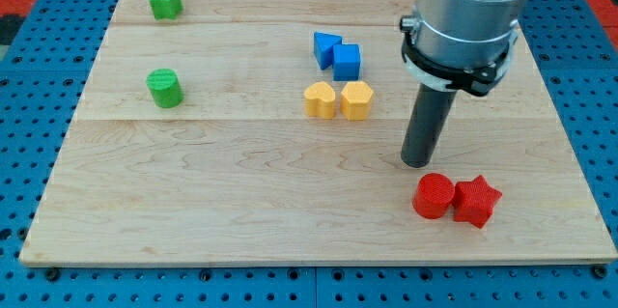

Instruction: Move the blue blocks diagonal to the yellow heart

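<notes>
Beneath everything you see a blue pegboard [39, 76] dotted with holes, and on it a pale wooden board [232, 192] with visible grain and two faint seams running across.

Count eight small matte plastic blocks, two of each colour. Take the yellow heart [320, 99] as your landmark, near the board's middle. Just beside it on the view's right is a yellow hexagon block [356, 99]. Just above that pair sit the two blue blocks, touching each other: a blue triangle block [326, 48] up from the heart and a blue cube [347, 60] up and slightly to the view's right of it. Far to the view's left of the heart you find a green cylinder [164, 88], and further up on that side a green block [165, 1] with an irregular outline. Down and to the view's right of the heart lie a red cylinder [434, 196] and a red star block [476, 201], touching.

My tip [417, 161] is a smooth dark rod below a grey metal collar; it holds nothing, having no jaws, and rests on bare wood to the view's right of the heart, just above the red cylinder and well apart from the blue blocks.
</notes>
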Robot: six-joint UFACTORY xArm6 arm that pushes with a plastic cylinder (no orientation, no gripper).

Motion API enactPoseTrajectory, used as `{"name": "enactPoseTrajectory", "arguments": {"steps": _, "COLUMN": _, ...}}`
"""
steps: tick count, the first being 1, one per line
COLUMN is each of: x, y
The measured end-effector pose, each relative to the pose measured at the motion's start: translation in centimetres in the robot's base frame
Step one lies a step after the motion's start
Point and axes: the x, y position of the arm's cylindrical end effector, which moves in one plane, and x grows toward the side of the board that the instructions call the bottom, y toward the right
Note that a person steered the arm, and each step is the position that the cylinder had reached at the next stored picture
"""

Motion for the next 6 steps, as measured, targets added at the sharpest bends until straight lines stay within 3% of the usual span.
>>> {"name": "enactPoseTrajectory", "arguments": {"steps": 4, "x": -1.8, "y": -1.7}}
{"name": "enactPoseTrajectory", "arguments": {"steps": 5, "x": -7.2, "y": 1.9}}
{"name": "enactPoseTrajectory", "arguments": {"steps": 6, "x": -18.0, "y": 1.9}}
